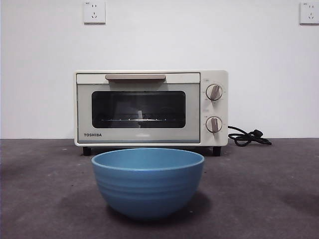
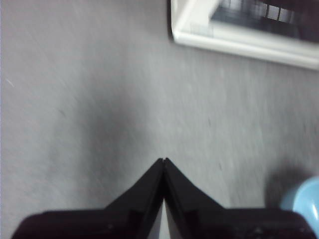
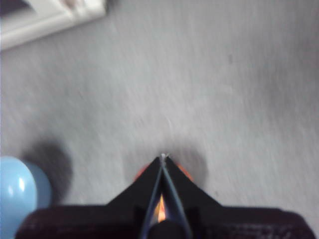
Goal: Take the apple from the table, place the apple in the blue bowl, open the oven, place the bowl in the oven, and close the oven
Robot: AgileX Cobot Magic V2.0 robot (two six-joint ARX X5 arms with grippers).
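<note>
Plainly the first step is in hand: the apple (image 3: 185, 172) is still on the table (image 1: 40, 199) and has not reached the bowl (image 1: 148, 182). In the right wrist view the right hand (image 3: 163, 157) hangs directly over the apple, its jaws pressed together at the tips, so only slivers of red and orange show past them on either side and through the slit between them. Nothing is gripped. As I judge it, the next move calls for the jaws to part wider than the apple, then for the hand to sink around it before closing.

The bowl stands in front of the oven (image 1: 151, 108), whose door is shut; from the front nothing shows above its rim, and its inside is hidden. It lies off to one side of the right hand, near but apart.

The left hand (image 2: 164, 160) waits above bare table, jaws together and empty, between the oven's corner and the bowl's edge. Both wrist views are blurred.
</note>
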